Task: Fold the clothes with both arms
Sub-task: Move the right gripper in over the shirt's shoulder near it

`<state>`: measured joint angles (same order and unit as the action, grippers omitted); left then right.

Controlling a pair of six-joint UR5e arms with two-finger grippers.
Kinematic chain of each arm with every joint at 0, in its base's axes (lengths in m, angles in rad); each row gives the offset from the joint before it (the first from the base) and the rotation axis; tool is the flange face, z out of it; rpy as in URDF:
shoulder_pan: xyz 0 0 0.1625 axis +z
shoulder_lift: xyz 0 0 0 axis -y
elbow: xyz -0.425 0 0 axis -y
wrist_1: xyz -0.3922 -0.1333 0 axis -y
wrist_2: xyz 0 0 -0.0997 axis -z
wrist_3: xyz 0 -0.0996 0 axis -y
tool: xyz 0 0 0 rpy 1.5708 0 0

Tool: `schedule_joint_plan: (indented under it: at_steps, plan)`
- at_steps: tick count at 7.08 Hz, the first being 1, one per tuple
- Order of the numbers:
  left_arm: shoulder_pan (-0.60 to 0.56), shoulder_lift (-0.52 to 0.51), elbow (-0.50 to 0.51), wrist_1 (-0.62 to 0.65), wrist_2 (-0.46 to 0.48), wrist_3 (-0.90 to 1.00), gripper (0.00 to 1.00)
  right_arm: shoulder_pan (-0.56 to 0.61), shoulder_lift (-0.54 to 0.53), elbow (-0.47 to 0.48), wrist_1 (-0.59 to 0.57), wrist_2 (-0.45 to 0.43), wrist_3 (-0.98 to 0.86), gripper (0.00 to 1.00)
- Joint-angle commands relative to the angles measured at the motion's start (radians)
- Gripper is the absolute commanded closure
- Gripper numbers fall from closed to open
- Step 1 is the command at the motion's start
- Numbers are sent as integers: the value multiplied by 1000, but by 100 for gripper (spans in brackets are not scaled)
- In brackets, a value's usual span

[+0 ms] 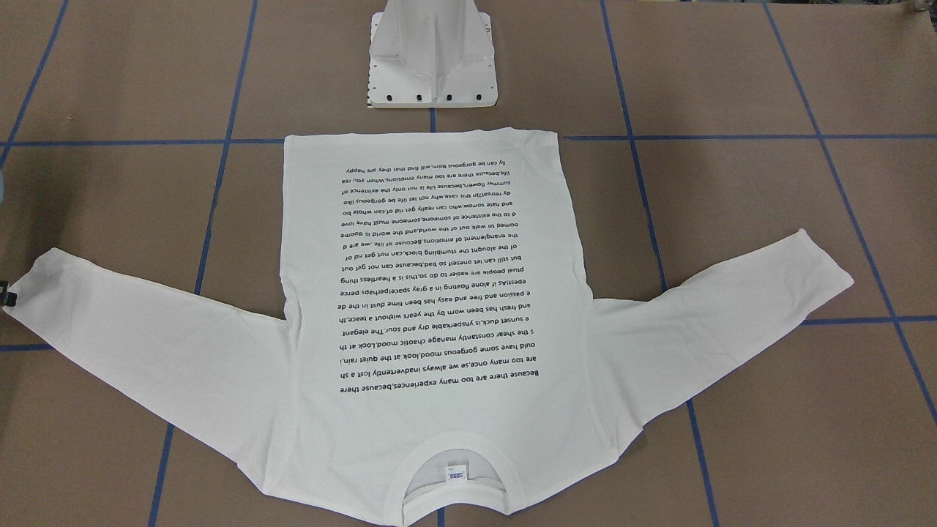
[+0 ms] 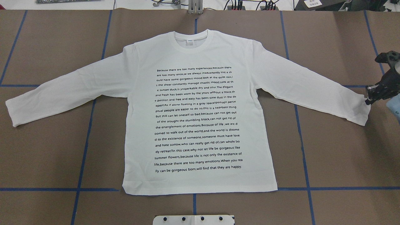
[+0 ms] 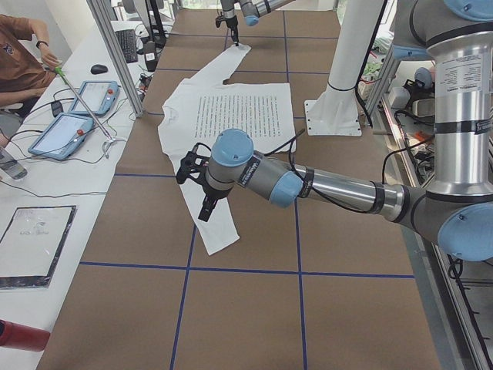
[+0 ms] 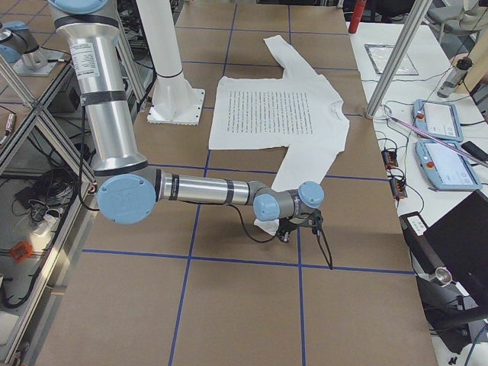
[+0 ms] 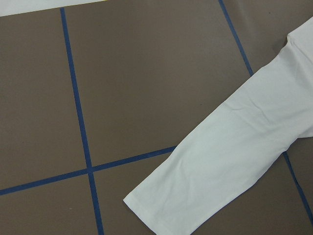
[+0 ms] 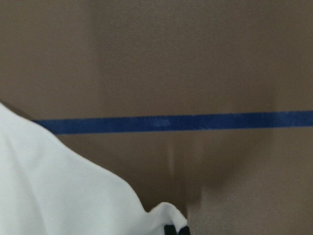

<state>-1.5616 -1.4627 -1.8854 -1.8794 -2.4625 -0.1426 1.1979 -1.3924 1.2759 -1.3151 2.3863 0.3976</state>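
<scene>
A brown table carries a grid of blue tape lines. Beside its far edge, a white bench holds tablets.

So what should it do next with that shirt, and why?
Probably lower the left gripper onto the left cuff. The right gripper sits at the right cuff, while the left one hangs above its sleeve; the shirt lies flat, both sleeves spread.

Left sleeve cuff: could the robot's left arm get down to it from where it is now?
Probably yes. The left sleeve cuff lies flat on the table with nothing on top of it, and in the side view the left gripper hangs near that sleeve with nothing between them.
</scene>
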Motion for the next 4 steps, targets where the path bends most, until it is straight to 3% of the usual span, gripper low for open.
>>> schedule_joint_plan:
  at_steps: [1, 2, 4]
  plan:
    - [0, 1, -8, 0, -1, 0, 0, 14, -20, 115, -12, 5, 1, 100]
    - [0, -1, -9, 0, -1, 0, 0, 23, -37, 150, -13, 14, 1, 100]
    - [0, -1, -15, -1, -1, -6, 0, 3, -45, 361, -79, 53, 185, 100]
